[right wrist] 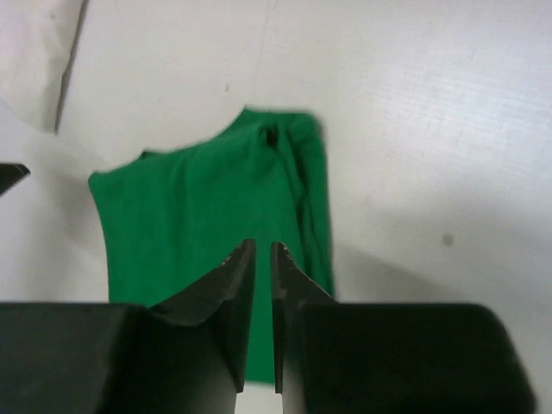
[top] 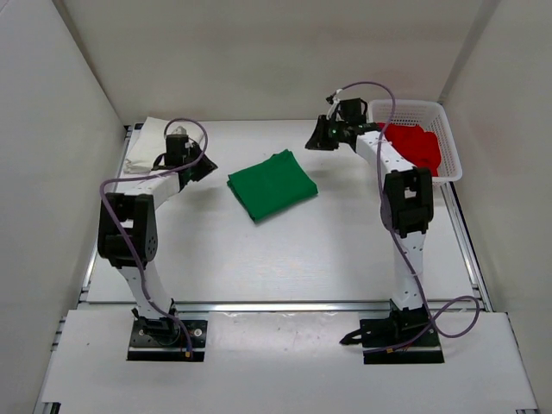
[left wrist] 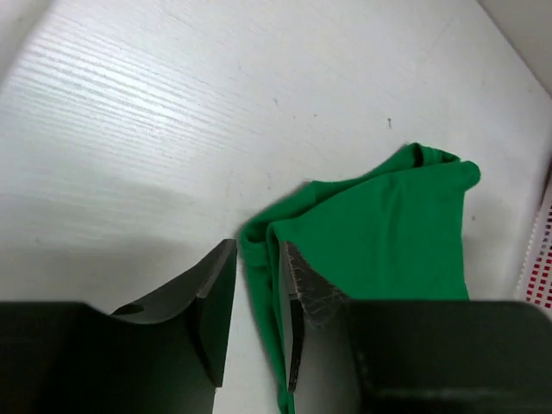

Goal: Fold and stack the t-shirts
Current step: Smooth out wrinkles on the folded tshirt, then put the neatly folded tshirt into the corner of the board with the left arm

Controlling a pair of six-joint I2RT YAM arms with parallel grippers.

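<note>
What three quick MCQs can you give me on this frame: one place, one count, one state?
1. Where is the red shirt?
A) in the basket
B) at table centre
C) at the near table edge

2. How many shirts show?
A) one
B) two
C) three

3. The green shirt is:
A) spread flat, sleeves out
B) folded into a compact block
C) hanging from fingers

Answers:
1 A, the red cloth lies inside the mesh walls.
2 C, there are red, green and a white shirt at the far left.
3 B, it lies alone as a small rectangle.
</note>
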